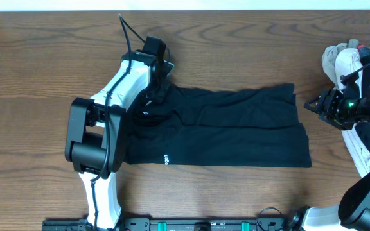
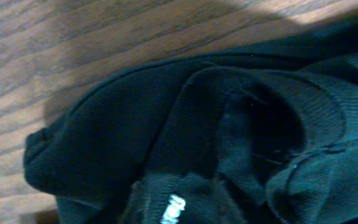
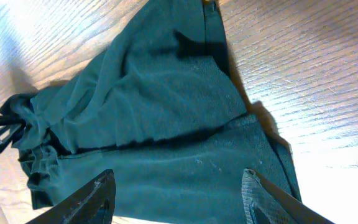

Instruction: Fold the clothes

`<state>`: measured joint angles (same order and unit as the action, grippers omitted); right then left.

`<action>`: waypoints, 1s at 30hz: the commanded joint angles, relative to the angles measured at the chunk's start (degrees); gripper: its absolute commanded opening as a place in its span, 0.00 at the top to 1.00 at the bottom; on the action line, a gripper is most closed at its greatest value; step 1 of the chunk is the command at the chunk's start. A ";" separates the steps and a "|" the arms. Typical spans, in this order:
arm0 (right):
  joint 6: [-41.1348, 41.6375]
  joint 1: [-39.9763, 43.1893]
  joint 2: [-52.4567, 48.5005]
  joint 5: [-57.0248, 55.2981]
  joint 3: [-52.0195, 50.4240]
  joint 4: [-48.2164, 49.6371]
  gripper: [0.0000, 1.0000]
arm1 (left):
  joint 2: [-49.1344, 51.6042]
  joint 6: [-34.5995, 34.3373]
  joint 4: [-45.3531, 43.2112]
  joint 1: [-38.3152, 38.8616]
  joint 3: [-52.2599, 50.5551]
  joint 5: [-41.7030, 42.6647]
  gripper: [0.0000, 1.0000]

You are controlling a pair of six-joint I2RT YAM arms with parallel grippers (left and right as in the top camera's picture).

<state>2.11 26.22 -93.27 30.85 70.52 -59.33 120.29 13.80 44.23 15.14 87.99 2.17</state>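
right hand (image 3: 178, 179) part open (empty) beside shirt (image 3: 154, 112)

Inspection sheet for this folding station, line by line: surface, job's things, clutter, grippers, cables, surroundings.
Surface: wooden table, brown grain.
Job's things: black shirt lying flat as a long rectangle, collar end under the left arm; pile of other clothes at the right edge.
Clutter: nothing seen.
Grippers: left gripper down at the collar, jaws hidden; right gripper open, empty, above the shirt's other end.
Cables: black cable running off the left arm.
Surroundings: white strip past the table's far edge.
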 commanded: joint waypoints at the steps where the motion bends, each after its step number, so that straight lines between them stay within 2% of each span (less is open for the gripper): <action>1: 0.00 -0.37 0.07 0.24 0.66 -0.15 0.37 | 0.31 0.33 -0.68 -0.72 -0.07 -1.40 0.67; 2: 0.00 -0.37 0.07 0.24 0.66 -0.17 0.37 | 0.31 0.33 -0.90 -0.76 -0.07 -1.53 0.66; 4: 0.00 -0.37 0.07 0.24 0.66 -0.28 0.37 | 0.31 0.31 -1.05 -0.83 -0.07 -1.57 0.55; 6: 0.00 -0.37 0.07 0.24 0.66 -0.31 0.37 | 0.24 0.02 -0.96 -0.81 -0.02 -1.40 0.55; 9: 0.00 -0.37 0.07 0.24 0.66 -0.31 0.37 | -0.87 -2.10 0.37 -0.31 0.24 1.73 0.60; 18: 0.00 -0.37 0.07 0.22 0.66 -0.31 0.36 | -7.63 -6.01 1.09 0.33 0.37 6.12 0.55; 23: 0.00 -0.37 0.07 0.26 0.66 -0.39 0.37 | -6.01 -6.03 -0.04 0.50 0.35 14.40 0.55; 30: 0.02 -0.37 0.07 0.26 0.66 -1.11 0.37 | -2.51 -6.03 -2.56 1.18 0.35 15.02 0.54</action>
<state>2.11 26.22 -93.27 30.85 70.52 -60.25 116.14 8.73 42.06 16.01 88.01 15.33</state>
